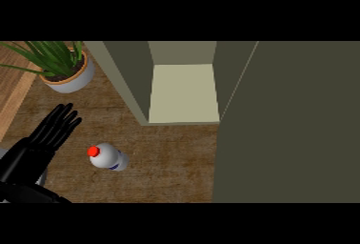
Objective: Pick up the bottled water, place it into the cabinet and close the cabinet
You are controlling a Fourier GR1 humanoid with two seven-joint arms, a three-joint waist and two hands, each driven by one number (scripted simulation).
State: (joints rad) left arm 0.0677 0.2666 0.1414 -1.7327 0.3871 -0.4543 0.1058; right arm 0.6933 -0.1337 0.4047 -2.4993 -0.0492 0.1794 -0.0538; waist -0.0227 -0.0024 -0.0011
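From the head view, I see the small white plastic water bottle with a red cap (pixel 107 157) standing ungrasped on the brown tabletop (pixel 169 157), just right of my black left hand (pixel 44 138), whose fingers are spread straight. The olive cabinet (pixel 183 90) stands open beyond it. I judge the pick-up not yet begun; next, a hand must close round the bottle.

You have one bottled water (pixel 108 157) on the counter (pixel 169 157), one potted plant (pixel 62 66) beyond it, one open cabinet (pixel 184 93) to its right, and apparently one hand (pixel 42 138) left of it.
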